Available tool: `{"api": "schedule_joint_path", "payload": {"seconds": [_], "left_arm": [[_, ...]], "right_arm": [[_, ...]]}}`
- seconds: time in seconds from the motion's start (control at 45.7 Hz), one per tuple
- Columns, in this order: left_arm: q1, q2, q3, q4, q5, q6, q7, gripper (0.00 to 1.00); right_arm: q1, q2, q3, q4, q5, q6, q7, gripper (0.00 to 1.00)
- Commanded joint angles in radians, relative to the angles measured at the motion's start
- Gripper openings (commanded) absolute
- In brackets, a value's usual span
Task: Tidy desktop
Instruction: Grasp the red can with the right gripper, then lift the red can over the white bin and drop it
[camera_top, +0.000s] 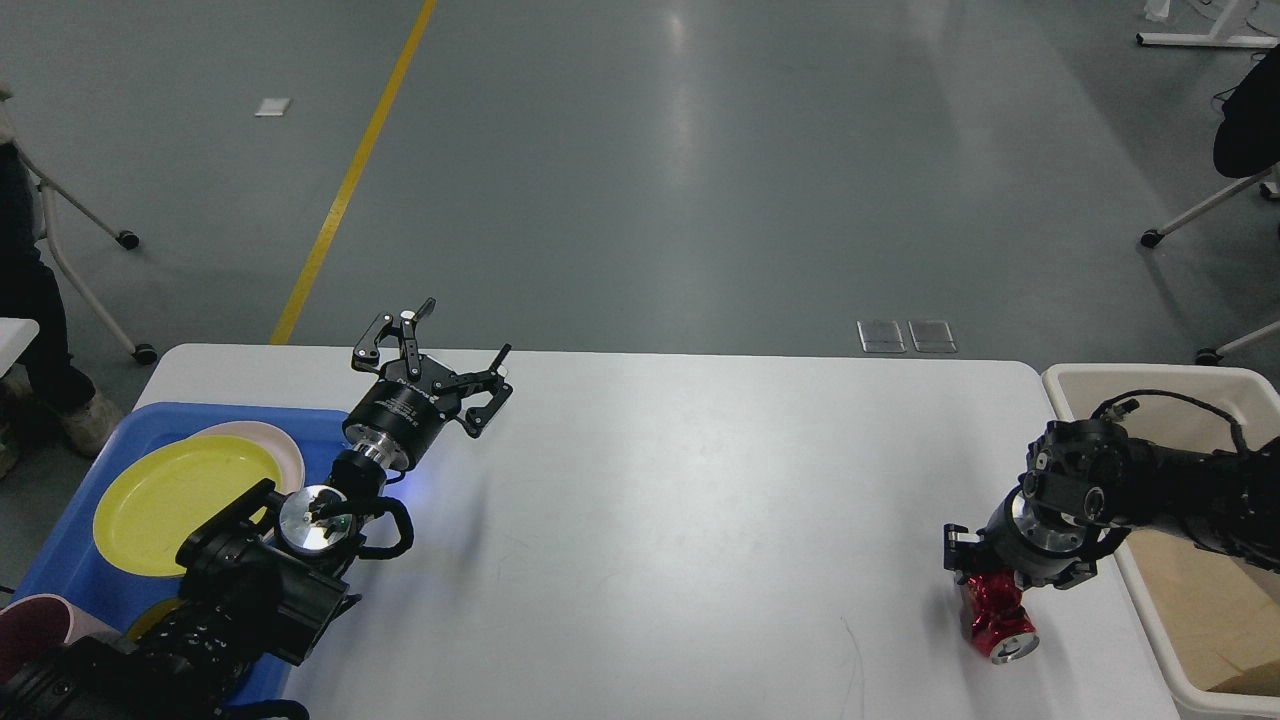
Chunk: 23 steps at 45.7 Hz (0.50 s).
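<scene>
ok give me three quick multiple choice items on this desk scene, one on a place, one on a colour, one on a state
1. Where is the blue tray?
A. left end of the desktop
B. right end
C. on the floor

2. What colour is the top plate in the tray?
A. red
B. yellow
C. green

3. How are the left gripper's fingers?
A. closed on a plate
B. spread open, empty
C. hidden

Answers:
1. A, it sits at the table's left end.
2. B, a yellow plate lies over a pink one.
3. B, both fingers stand apart above the table, holding nothing.
</scene>
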Motion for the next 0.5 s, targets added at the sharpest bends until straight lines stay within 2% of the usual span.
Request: {"api": "schedule_joint_path", "payload": {"seconds": [0.0, 0.241, 0.482], "left_arm": [[0.000, 0.000, 0.000, 0.000, -0.001, 0.000, 0.000, 0.97], [0.000, 0.000, 0.000, 0.000, -0.001, 0.000, 0.000, 0.97], [0.000, 0.000, 0.000, 0.000, -0.001, 0.000, 0.000, 0.97]], "right_arm": [[0.064, -0.044, -0.001, 0.008, 0.013, 0.093, 0.000, 0.00], [0.276, -0.141, 0.012, 0.020, 0.017, 0.414, 0.004, 0.00], [0.508, -0.237, -0.005, 0.019, 0.017, 0.414, 0.003, 0.00]]}}
